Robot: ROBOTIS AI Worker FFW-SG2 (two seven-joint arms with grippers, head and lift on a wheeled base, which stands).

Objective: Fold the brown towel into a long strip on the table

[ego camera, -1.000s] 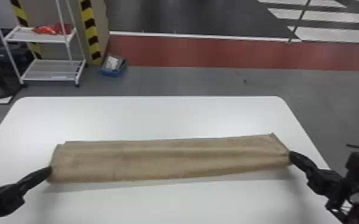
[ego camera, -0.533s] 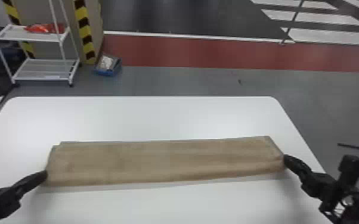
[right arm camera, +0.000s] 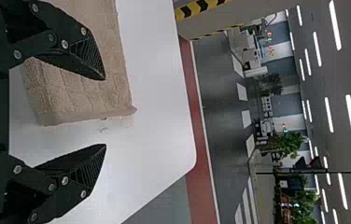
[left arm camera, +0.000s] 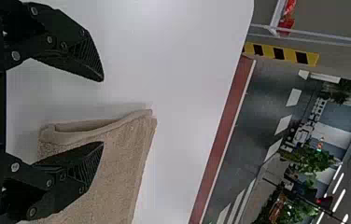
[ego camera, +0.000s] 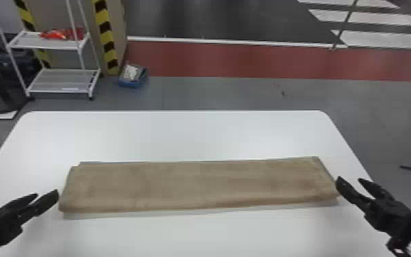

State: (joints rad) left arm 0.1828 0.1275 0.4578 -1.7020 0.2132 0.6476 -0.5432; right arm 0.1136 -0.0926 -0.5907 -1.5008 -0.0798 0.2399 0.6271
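Observation:
The brown towel [ego camera: 198,186] lies flat as a long folded strip across the white table [ego camera: 194,136]. At its left end my left gripper [ego camera: 48,194] stands open, and my right gripper [ego camera: 351,180] is open at its right end. In the left wrist view the towel's end [left arm camera: 122,154] shows stacked layers, one finger of the left gripper [left arm camera: 102,112] over it and the other beside it. The right wrist view has the towel's corner [right arm camera: 89,100] between the spread fingers of the right gripper [right arm camera: 105,112], which hold nothing.
Beyond the table's far edge stand a white shelf rack [ego camera: 61,80] and a blue box [ego camera: 133,77] on the floor. Bare tabletop lies behind and in front of the towel.
Both grippers have opened and let go of the towel's ends, drawing slightly outward from it. The towel rests on the table, its front edge straighter than before.

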